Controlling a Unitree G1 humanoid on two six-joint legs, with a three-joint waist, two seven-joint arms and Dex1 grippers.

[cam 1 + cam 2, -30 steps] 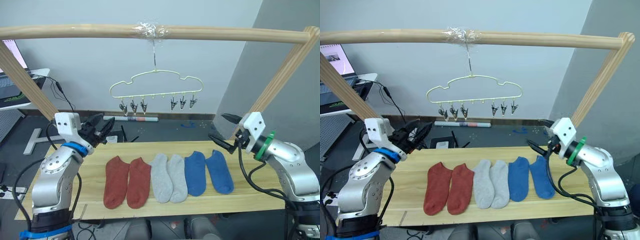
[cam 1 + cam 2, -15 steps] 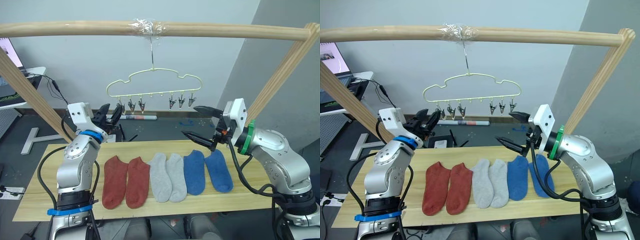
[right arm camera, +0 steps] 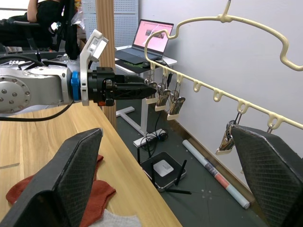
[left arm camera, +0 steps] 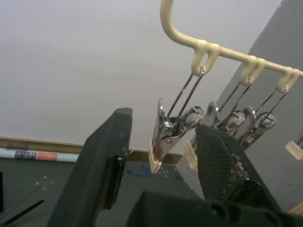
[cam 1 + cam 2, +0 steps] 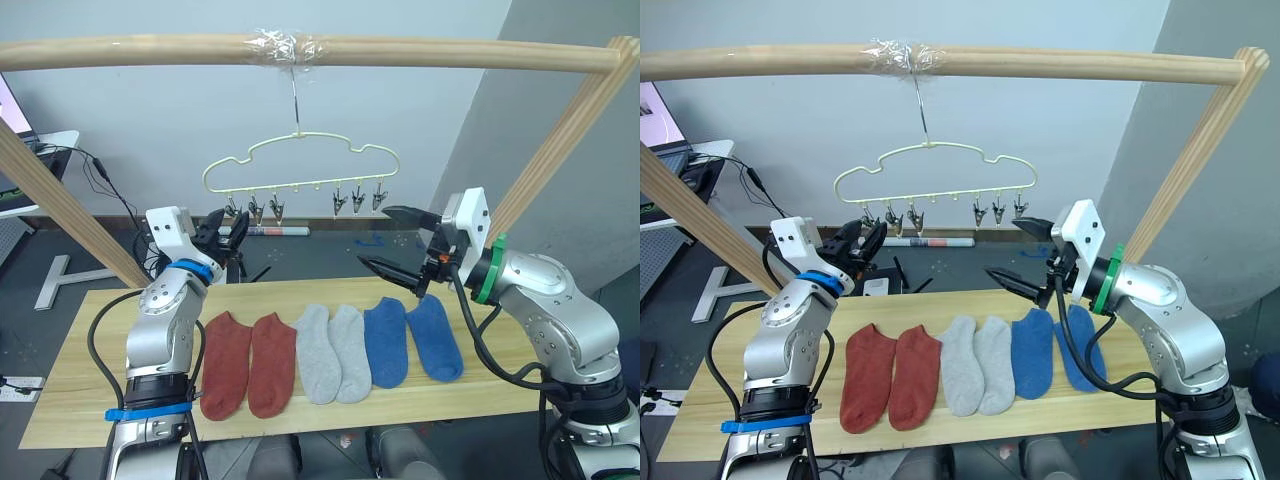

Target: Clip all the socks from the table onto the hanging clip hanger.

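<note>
Six socks lie in a row on the table (image 5: 80, 385): two rust-red (image 5: 248, 362), two light grey (image 5: 332, 352), two blue (image 5: 408, 338). The clip hanger (image 5: 300, 160) hangs from the pole by its hook, and nothing hangs from its clips. My left gripper (image 5: 228, 230) is open, raised just under the hanger's leftmost clip (image 4: 163, 135). In the left wrist view that clip hangs in line with the gap between the fingers (image 4: 106, 161). My right gripper (image 5: 386, 238) is wide open and empty, above the blue socks and below the hanger's right end.
A thick wooden pole frame (image 5: 320, 50) spans the table, with slanted legs at both ends. On the floor behind the table lie a tube (image 5: 285, 231) and a black box (image 3: 165, 169). A laptop (image 3: 154, 40) stands on a desk to the left, and a person (image 3: 45, 14) sits beyond it.
My left gripper has moved right, toward the leftmost clip. My right gripper rose and swung left toward the hanger, still wide open. The socks have not moved.
</note>
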